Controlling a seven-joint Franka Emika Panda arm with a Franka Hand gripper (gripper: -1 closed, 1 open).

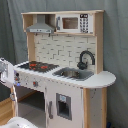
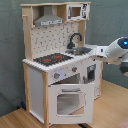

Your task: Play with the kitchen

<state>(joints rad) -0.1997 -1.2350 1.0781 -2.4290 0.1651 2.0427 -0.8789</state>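
Note:
The kitchen (image 1: 60,50) is a white and light-wood toy unit standing in the middle of both exterior views. It has a black-red hob (image 1: 36,65), a sink (image 1: 74,74), a black faucet (image 1: 86,57), a grey hood (image 1: 40,26) and a small microwave (image 1: 70,23). The second exterior view shows the kitchen (image 2: 35,85) from its hob end, with the windowed oven door (image 2: 67,100) below the knobs. My gripper (image 2: 98,51) hangs in front of the counter at about sink height. In the first exterior view the gripper (image 1: 3,72) is cut off by the left edge.
A grey curtain (image 1: 115,50) hangs behind the kitchen. The floor (image 2: 107,107) is light wood. My white arm (image 2: 120,47) reaches in from the second exterior view's right. A white rounded part (image 1: 17,122), apparently of my arm, lies at the first exterior view's bottom left.

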